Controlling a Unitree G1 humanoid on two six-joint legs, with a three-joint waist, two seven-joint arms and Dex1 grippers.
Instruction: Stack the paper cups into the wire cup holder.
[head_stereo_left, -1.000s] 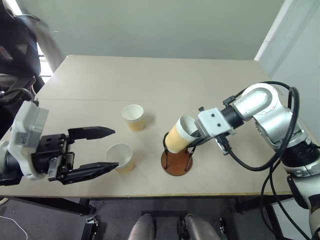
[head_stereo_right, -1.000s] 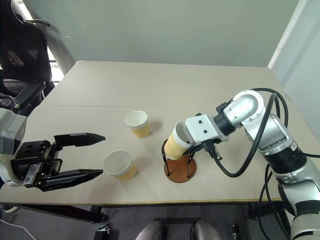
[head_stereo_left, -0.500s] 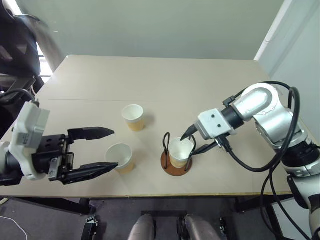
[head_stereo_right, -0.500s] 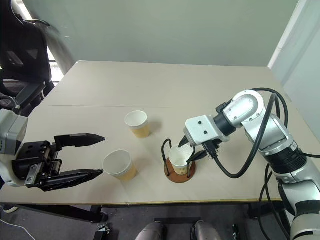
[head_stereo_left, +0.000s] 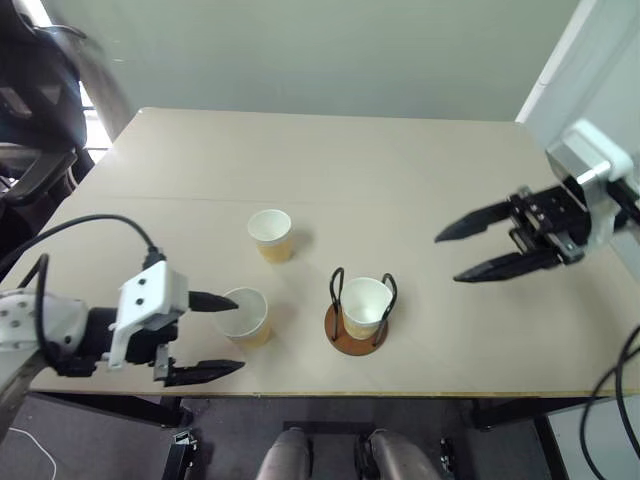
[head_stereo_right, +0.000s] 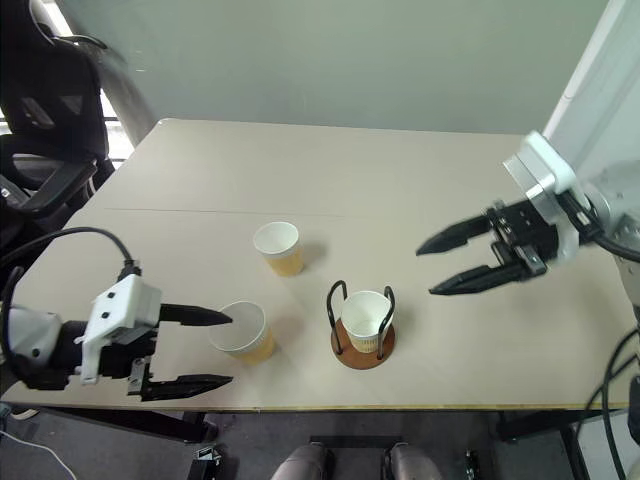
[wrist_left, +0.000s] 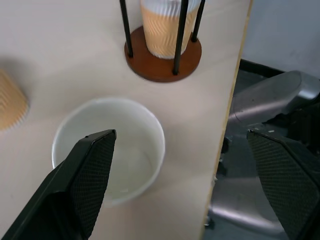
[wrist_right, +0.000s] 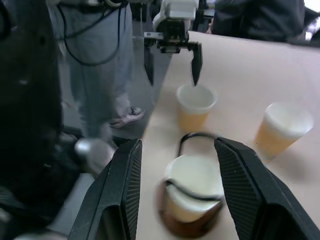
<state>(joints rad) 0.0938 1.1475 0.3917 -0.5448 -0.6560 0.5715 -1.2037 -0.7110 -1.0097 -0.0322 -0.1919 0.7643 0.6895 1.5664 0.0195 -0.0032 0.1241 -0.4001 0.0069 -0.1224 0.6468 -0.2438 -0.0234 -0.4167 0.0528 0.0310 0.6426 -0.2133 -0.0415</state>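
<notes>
The right tool (head_stereo_right: 448, 266) hangs spread and empty, well clear of the wire cup holder (head_stereo_right: 362, 336), where one paper cup (head_stereo_right: 367, 316) stands upright. The left tool (head_stereo_right: 205, 349) gapes wide at the worktop's (head_stereo_right: 400, 190) near edge, one finger (head_stereo_right: 190, 316) over the nearest cup's (head_stereo_right: 243, 332) rim, contact unclear. A third cup (head_stereo_right: 278, 246) stands behind.

Office or lab room: plain beige table (head_stereo_left: 330, 160), black office chair (head_stereo_right: 45, 110), bare walls.

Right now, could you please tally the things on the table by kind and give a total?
Tan-yellow tapered paper cups: 3
Black wire cup holder with a reddish-brown disc base: 1
Total: 4
</notes>
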